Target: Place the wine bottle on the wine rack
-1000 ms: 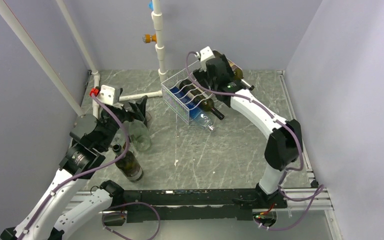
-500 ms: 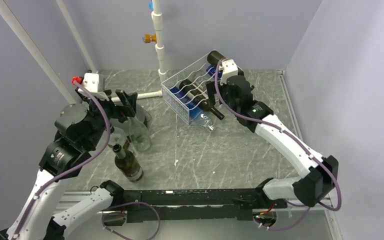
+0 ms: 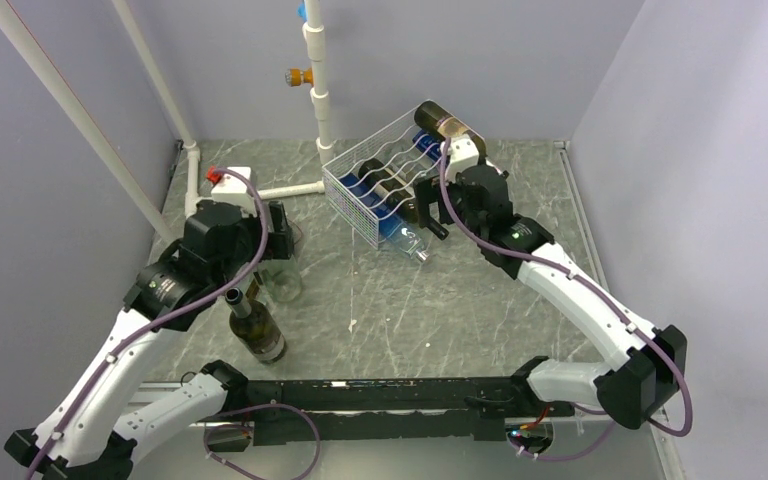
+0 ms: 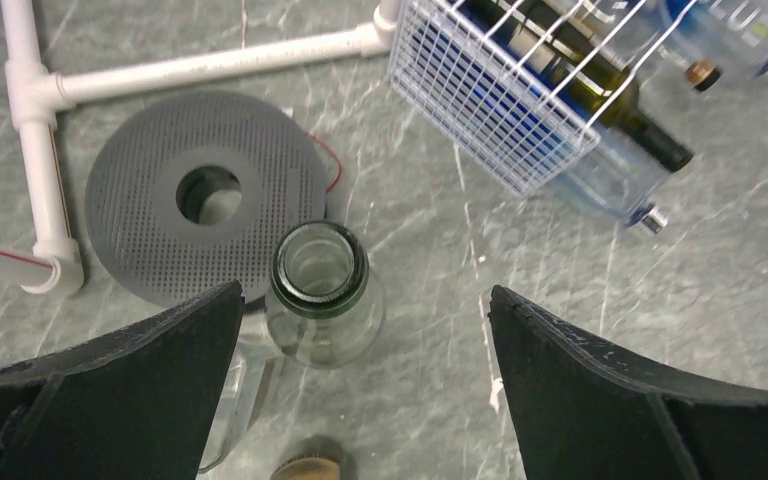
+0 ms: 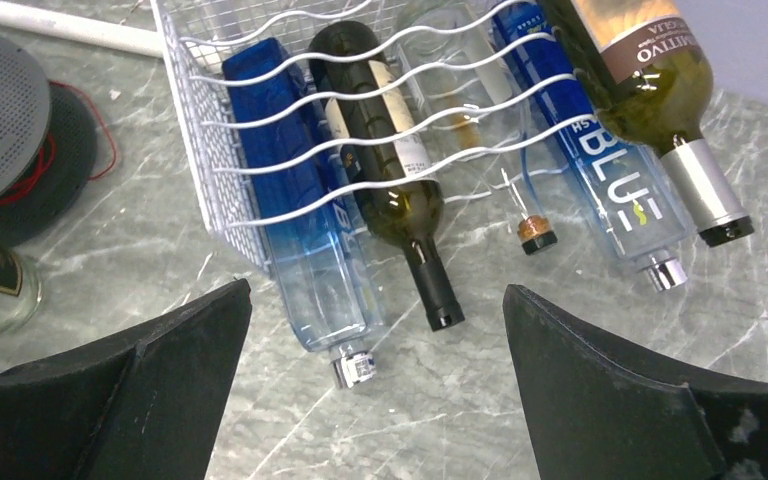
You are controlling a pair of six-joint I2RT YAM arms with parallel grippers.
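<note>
Nearest, a dark bottle (image 3: 257, 330) stands upright. Just past it stands the clear bottle (image 4: 318, 268), long axis vertical, with its mouth between the left gripper's (image 4: 365, 293) spread fingers, slightly toward 11 o'clock. The rack (image 3: 360, 185) lies toward 2 o'clock, and the right gripper (image 3: 426, 203) gapes empty beside it.

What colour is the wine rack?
White; the wine rack shows best in the right wrist view.
</note>
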